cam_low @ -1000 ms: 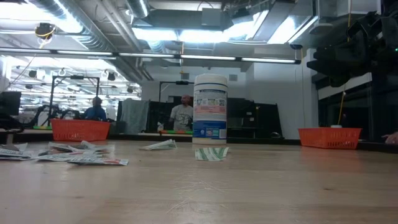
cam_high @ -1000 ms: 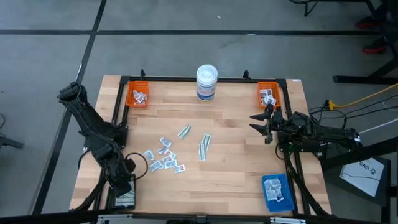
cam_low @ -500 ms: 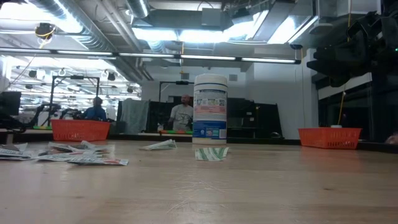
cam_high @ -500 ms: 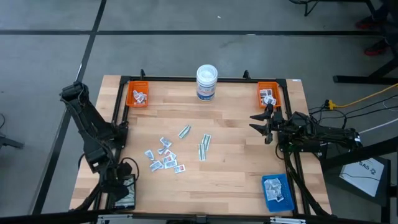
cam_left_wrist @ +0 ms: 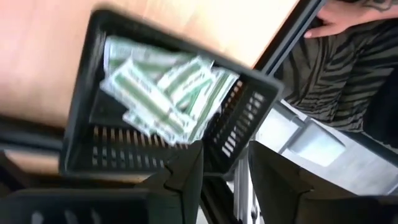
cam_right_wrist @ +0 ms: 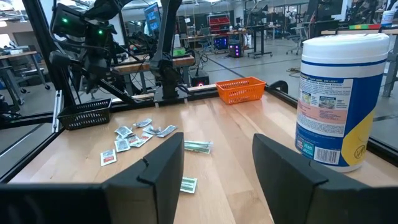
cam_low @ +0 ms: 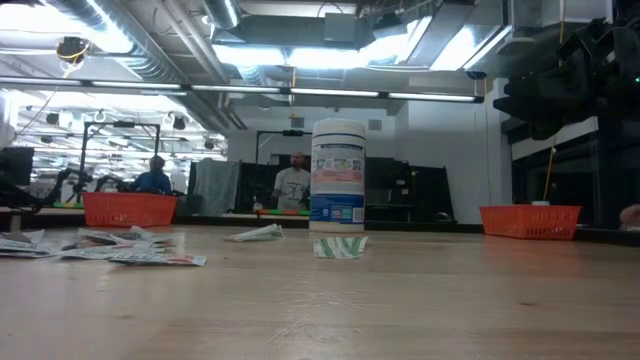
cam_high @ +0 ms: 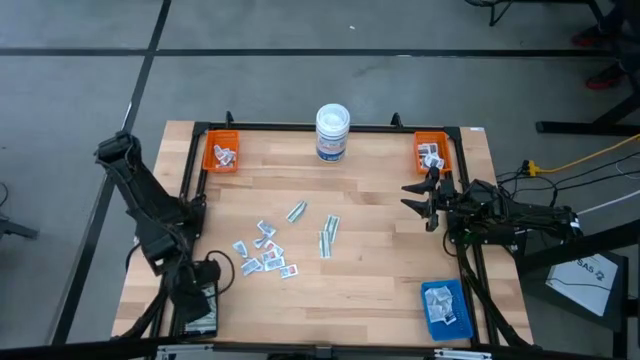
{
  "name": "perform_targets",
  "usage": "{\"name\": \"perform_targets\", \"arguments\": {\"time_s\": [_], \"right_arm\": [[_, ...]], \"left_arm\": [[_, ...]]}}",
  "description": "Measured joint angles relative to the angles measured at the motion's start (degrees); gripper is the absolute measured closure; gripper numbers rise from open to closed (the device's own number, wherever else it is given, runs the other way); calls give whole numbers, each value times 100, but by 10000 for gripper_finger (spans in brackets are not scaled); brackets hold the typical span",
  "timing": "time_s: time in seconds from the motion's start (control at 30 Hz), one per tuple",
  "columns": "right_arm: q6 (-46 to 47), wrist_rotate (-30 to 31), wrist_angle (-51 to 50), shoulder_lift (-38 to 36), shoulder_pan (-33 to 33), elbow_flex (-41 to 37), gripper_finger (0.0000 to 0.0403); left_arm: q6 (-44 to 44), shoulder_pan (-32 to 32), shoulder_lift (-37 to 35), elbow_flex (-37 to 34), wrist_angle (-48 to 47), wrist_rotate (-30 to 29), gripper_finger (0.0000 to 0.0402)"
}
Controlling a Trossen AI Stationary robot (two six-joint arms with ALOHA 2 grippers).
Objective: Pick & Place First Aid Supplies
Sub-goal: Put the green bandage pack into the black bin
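Observation:
The first aid supplies lie loose mid-table: a cluster of white packets [cam_high: 263, 250] and pale greenish strips [cam_high: 328, 235]. More greenish strips [cam_left_wrist: 165, 93] lie in a black tray [cam_left_wrist: 81, 134] at the table's near left corner. My left gripper [cam_left_wrist: 225, 168] hangs open above that tray's wall, with nothing between its fingers; in the high view it [cam_high: 200, 288] covers part of the tray. My right gripper [cam_high: 418, 195] waits open at the table's right side, clear of everything.
A white round tub [cam_high: 332, 132] stands at the far middle. Orange trays [cam_high: 221, 152] [cam_high: 432, 152] with packets sit in the far corners, and a blue tray [cam_high: 443, 305] with packets near right. A person's hand and striped clothing [cam_left_wrist: 348, 56] show beyond the table's edge.
My left gripper has shifted a little above the black tray at the near left corner, first toward the near edge, then back toward the right. The right arm and the loose supplies have kept still.

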Motion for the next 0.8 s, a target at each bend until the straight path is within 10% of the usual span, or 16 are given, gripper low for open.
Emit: {"name": "perform_targets", "arguments": {"time_s": [0.8], "right_arm": [[0, 0, 0, 0, 2, 0, 212]], "left_arm": [[4949, 2862, 0, 0, 3, -190, 284]]}}
